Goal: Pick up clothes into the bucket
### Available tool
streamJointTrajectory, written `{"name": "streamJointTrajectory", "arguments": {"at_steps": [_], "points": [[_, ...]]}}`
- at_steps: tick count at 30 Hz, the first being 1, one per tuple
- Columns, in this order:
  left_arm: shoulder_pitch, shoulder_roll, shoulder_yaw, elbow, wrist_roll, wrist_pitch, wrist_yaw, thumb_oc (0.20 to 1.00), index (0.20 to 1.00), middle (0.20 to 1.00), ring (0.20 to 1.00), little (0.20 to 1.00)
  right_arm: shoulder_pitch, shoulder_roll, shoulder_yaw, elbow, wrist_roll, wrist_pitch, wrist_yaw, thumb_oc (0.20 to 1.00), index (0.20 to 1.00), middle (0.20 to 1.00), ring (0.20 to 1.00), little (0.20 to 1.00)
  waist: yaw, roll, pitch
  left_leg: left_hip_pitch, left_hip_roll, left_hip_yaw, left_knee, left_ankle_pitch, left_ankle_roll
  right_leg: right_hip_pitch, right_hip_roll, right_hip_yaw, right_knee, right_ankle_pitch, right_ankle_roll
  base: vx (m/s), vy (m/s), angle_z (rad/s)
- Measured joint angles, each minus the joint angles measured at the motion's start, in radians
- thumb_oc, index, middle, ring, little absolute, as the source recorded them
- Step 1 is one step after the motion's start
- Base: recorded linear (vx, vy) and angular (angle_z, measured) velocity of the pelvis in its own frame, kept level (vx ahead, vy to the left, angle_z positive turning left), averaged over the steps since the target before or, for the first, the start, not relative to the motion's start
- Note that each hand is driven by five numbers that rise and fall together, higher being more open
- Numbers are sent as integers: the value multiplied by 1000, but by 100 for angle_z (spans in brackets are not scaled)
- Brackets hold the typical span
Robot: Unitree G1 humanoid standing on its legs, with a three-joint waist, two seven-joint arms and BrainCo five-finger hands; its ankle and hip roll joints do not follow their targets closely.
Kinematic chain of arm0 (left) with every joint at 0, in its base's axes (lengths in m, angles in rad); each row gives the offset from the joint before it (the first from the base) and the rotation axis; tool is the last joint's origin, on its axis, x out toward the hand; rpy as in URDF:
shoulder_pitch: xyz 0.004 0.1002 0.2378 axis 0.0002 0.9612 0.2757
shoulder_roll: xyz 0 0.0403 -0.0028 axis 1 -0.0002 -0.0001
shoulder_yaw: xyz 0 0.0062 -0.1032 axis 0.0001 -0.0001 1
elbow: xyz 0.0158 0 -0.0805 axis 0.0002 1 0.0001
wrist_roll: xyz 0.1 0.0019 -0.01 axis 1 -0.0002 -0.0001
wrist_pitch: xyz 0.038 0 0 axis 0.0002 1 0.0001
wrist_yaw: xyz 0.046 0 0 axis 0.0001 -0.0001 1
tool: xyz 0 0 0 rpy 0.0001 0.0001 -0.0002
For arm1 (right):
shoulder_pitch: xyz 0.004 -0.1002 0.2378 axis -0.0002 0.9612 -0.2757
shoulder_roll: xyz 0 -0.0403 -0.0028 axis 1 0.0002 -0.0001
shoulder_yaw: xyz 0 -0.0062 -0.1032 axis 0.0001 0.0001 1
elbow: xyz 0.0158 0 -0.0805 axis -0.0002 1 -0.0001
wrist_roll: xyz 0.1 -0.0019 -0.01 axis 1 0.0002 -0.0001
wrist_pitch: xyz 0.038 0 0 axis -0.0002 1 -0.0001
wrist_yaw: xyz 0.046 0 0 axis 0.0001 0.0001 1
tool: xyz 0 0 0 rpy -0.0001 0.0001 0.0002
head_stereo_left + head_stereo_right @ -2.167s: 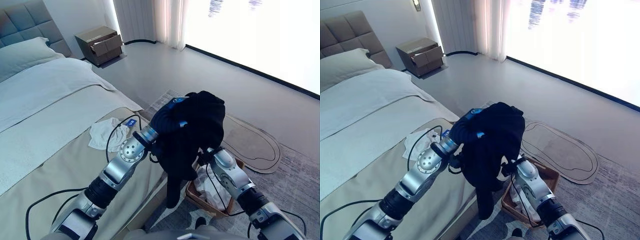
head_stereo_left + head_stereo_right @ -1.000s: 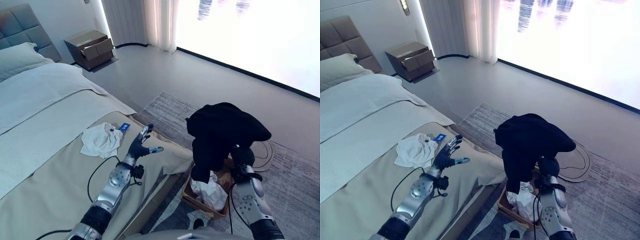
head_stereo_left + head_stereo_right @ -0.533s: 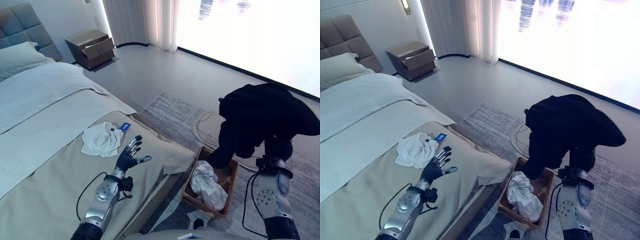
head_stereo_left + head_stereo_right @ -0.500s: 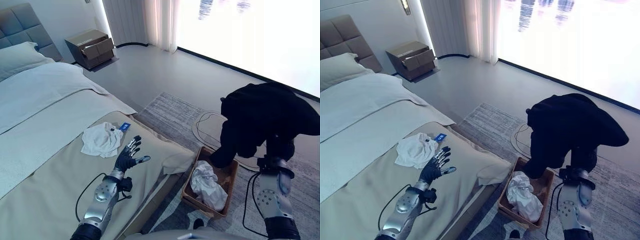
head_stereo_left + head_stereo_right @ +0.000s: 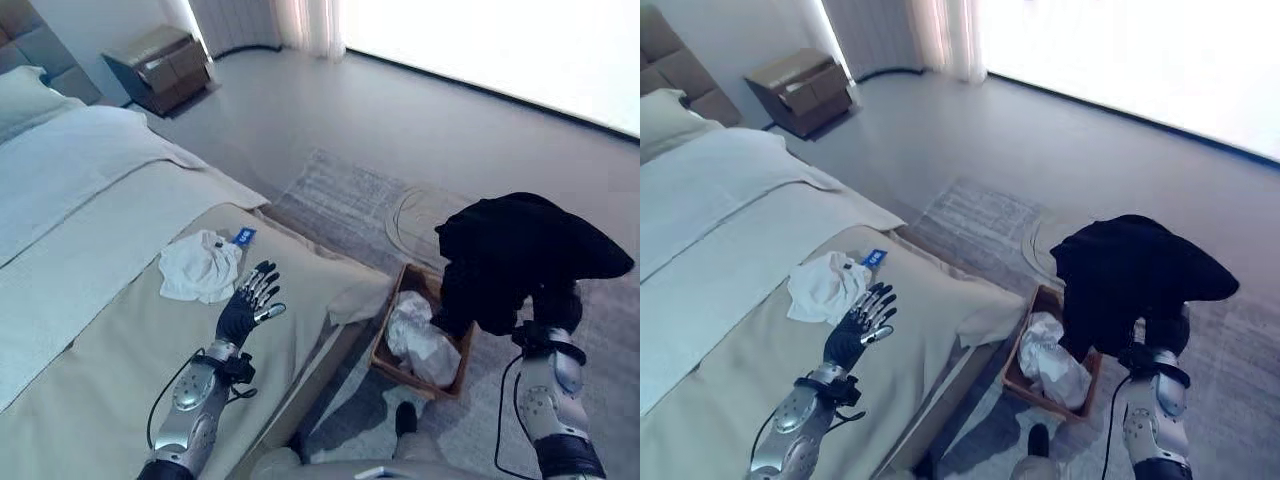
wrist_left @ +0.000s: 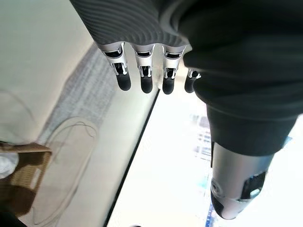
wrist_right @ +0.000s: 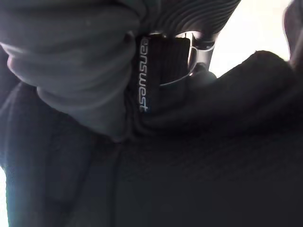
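One black garment (image 5: pixel 525 255) drapes my right hand (image 7: pixel 182 45) beside the basket (image 5: pixel 392 345).
I can't tell its grip; my left hand (image 5: pixel 248 308) shows straight fingers.

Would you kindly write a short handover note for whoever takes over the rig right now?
Left hand: open, over the bed, holding nothing.
Right hand: hidden under the black garment draped over it, so its grip cannot be read.
The garment hangs above and beside the wicker basket on the floor by the bed.
Done: white clothes already lie in the basket.
Left: drop the black garment in, then fetch the white garment lying on the bed.
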State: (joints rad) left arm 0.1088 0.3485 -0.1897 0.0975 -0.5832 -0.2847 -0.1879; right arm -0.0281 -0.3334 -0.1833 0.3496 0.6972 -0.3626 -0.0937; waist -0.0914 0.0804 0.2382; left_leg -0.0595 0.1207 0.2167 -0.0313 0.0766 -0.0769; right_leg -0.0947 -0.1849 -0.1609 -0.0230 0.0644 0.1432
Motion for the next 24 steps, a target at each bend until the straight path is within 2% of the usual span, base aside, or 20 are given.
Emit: {"name": "streamJointTrajectory", "arguments": {"at_steps": [3, 6, 13, 18, 19, 21, 24], "points": [[-29, 13, 10, -32, 0, -24, 25, 1000, 1000, 1000, 1000, 1000, -75, -9, 8, 57, -37, -1, -38, 200, 200, 200, 200, 200, -2, 0, 63, -61, -5, 1, 44, -7, 5, -91, -20, 30, 81, -12, -2, -146, 33, -18], [-89, 43, 15, -45, 0, -45, 45, 1000, 1000, 1000, 1000, 1000, -163, -51, 25, 94, -82, 7, -82, 200, 200, 200, 200, 200, 0, -2, 162, -145, -13, 0, 112, -22, 15, -195, -39, 47, 181, -35, -4, -119, -22, -1], [-138, 68, 15, -61, 0, -57, 108, 1000, 1000, 1000, 1000, 1000, -343, -73, 60, 169, -86, 5, -165, 200, 200, 200, 200, 200, 5, -6, 267, -366, 1, -34, 324, -82, 25, -432, -56, 74, 430, -116, -30, -110, -39, 6], [-148, 78, 14, -84, 0, -71, 152, 1000, 1000, 1000, 1000, 1000, -462, -103, 91, 228, -85, 5, -216, 200, 200, 200, 200, 200, 37, -5, 282, -506, 20, -59, 440, -98, 21, -571, -46, 89, 549, -141, -54, -92, -25, 3], [-148, 97, 11, -108, 0, -77, 163, 1000, 1000, 1000, 1000, 1000, -507, -137, 120, 251, -86, 4, -228, 200, 200, 200, 200, 200, 31, -5, 282, -551, 29, -67, 474, -121, 23, -614, -43, 93, 573, -161, -62, -44, 1, -3], [-153, 113, 9, -140, 0, -87, 176, 1000, 1000, 1000, 1000, 1000, -588, -182, 141, 292, -88, 3, -248, 200, 200, 200, 200, 200, 53, -4, 284, -629, 35, -75, 525, -134, 13, -692, -41, 99, 609, -163, -60, 35, -10, -12], [-152, 118, -1, -157, 0, -95, 189, 1000, 1000, 1000, 1000, 1000, -659, -220, 159, 344, -88, 5, -272, 200, 200, 200, 200, 200, 55, -3, 284, -697, 30, -108, 575, -153, 8, -750, -41, 98, 640, -163, -58, -4, -7, -11]]}}
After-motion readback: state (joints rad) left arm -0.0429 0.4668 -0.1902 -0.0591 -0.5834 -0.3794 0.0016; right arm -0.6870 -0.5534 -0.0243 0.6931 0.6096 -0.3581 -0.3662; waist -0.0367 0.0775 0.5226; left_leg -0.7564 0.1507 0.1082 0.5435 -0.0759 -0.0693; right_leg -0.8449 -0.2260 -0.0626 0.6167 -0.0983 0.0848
